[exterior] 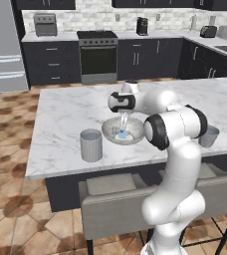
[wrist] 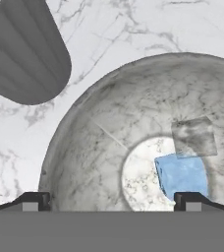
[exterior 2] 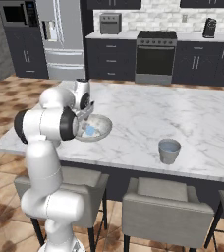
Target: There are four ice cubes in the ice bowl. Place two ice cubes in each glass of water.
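The pincer hangs spread and empty just over the ice bowl. An ice cube lies on the bowl floor beside its right fingertip, off centre. Best shift sideways until the cube sits between the tips, then descend and close gently.

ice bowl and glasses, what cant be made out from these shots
- Ice count: in the hand view the ice bowl shows a blue ice cube and a pale cube; its lower part is cut off by the bottom edge.
- In the base views the gripper hangs over the bowl, covering part of its inside.
- Right glass: partly hidden behind the arm in the left base view.
- Ice in either glass: too small to tell.
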